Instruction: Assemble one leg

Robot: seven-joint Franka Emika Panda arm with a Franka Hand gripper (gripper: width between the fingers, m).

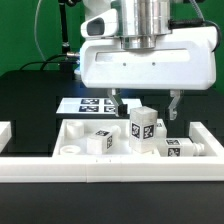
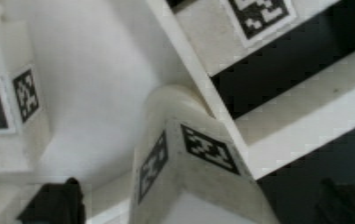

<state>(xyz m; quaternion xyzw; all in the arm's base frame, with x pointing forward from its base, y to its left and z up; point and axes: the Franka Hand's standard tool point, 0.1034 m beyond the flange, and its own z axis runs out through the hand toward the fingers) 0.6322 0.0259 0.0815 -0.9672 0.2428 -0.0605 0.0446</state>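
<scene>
Standing upright in the white tray [image 1: 30, 160], just below the gripper [image 1: 146, 104]: one leg [image 1: 143, 126], untouched, tags on its sides, seen close in the wrist view [image 2: 188, 150]. Lying beside it, three more legs [image 1: 101, 139] [image 1: 177, 149]. Hovering above with fingers [image 1: 176, 105] spread apart, holding nothing. Farther back, one marker board [image 1: 88, 103] flat on the black table [image 1: 30, 95].
</scene>
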